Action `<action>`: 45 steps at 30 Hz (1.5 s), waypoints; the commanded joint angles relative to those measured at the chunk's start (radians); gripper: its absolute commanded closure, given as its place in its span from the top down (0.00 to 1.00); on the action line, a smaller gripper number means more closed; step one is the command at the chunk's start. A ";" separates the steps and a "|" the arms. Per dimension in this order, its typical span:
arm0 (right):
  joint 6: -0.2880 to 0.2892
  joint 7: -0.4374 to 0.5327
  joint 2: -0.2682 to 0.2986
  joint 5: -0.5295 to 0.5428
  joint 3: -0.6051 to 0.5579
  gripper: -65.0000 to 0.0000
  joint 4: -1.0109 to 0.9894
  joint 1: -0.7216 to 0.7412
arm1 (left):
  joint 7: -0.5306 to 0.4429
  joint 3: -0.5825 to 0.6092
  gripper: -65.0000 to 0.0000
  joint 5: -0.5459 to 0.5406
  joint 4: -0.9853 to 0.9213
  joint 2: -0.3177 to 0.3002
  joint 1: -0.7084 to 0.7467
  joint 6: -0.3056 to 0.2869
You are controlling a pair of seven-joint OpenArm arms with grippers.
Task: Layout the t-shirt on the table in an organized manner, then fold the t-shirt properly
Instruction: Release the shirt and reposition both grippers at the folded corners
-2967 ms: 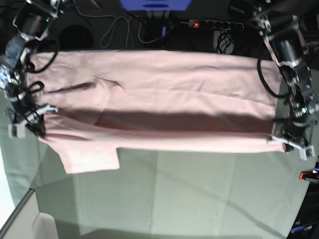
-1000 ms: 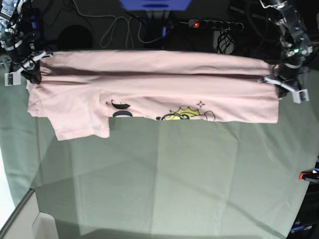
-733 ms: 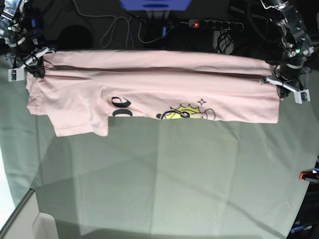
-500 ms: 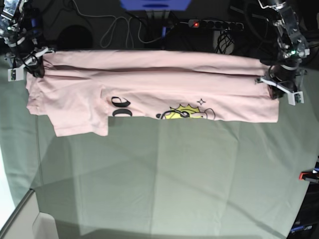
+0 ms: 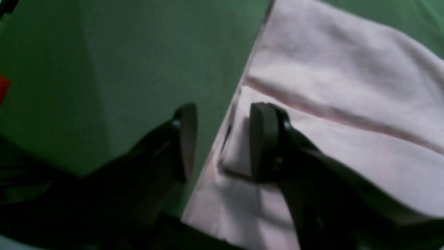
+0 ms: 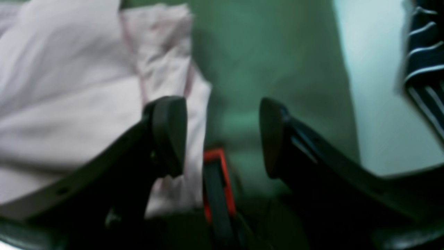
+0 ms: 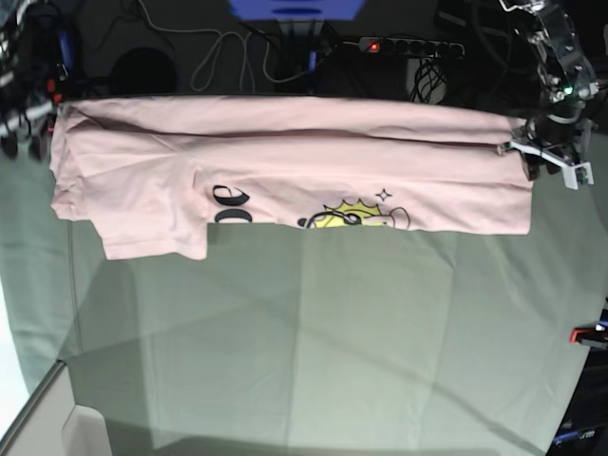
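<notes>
The pale pink t-shirt (image 7: 285, 166) lies folded lengthwise in a long band along the far side of the table (image 7: 332, 332). Black lettering (image 7: 233, 204) and a yellow print (image 7: 356, 217) show at its near edge, and one sleeve (image 7: 152, 233) sticks out toward me at the left. My left gripper (image 7: 546, 163) is open at the shirt's right end. In the left wrist view the gripper (image 5: 223, 142) straddles the shirt's edge (image 5: 329, 104), jaws apart. My right gripper (image 7: 24, 144) is open beside the shirt's left end. In the right wrist view it (image 6: 222, 135) holds nothing, with the shirt (image 6: 69, 86) to its left.
A red-and-black clamp (image 6: 215, 180) sits under the right gripper; another clamp (image 7: 589, 334) is at the table's right edge. A power strip (image 7: 410, 46) and cables (image 7: 228, 57) lie behind the table. A pale box corner (image 7: 57, 418) is at the front left.
Both grippers have let go of the shirt's ends. The right gripper has drawn away to the left, the left one has opened and shifted slightly right. The shirt's upper fold now lies flat.
</notes>
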 commanded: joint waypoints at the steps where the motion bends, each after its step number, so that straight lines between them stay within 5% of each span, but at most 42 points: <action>1: 0.000 0.035 0.019 0.015 0.000 0.52 0.021 0.015 | -0.022 -0.001 0.38 -0.008 0.018 -0.009 -0.007 -0.001; 6: 0.000 -0.009 0.048 -0.009 -0.121 0.52 0.000 0.139 | -0.022 0.004 0.38 -0.008 0.019 -0.009 -0.007 -0.001; 10: 0.000 -0.126 0.062 -0.102 -0.224 0.52 -0.071 0.301 | -0.022 0.004 0.38 -0.008 0.021 -0.009 -0.003 -0.001; 14: 0.000 -0.143 0.062 -0.207 -0.264 0.52 -0.235 0.459 | -0.022 -0.003 0.38 -0.008 0.021 -0.009 -0.003 -0.001; 19: 0.000 -0.141 0.063 -0.284 -0.274 0.52 -0.444 0.601 | -0.022 -0.003 0.53 -0.008 0.021 0.000 -0.002 -0.001; 33: 0.000 -0.070 0.036 -0.362 -0.274 0.51 -0.543 0.578 | -0.022 -0.003 0.59 -0.008 0.021 0.010 -0.011 -0.001; 36: 0.000 -0.070 0.036 -0.364 -0.274 0.39 -0.543 0.563 | -0.022 -0.003 0.59 -0.008 0.021 0.010 -0.011 -0.001; 40: 0.000 -0.070 0.037 -0.365 -0.274 0.00 -0.537 0.561 | -0.022 -0.003 0.59 -0.008 0.022 0.010 -0.013 -0.001; 45: 0.000 -0.078 0.034 -0.361 -0.268 0.00 -0.390 0.512 | -0.022 -0.003 0.59 -0.008 0.022 0.008 -0.014 -0.001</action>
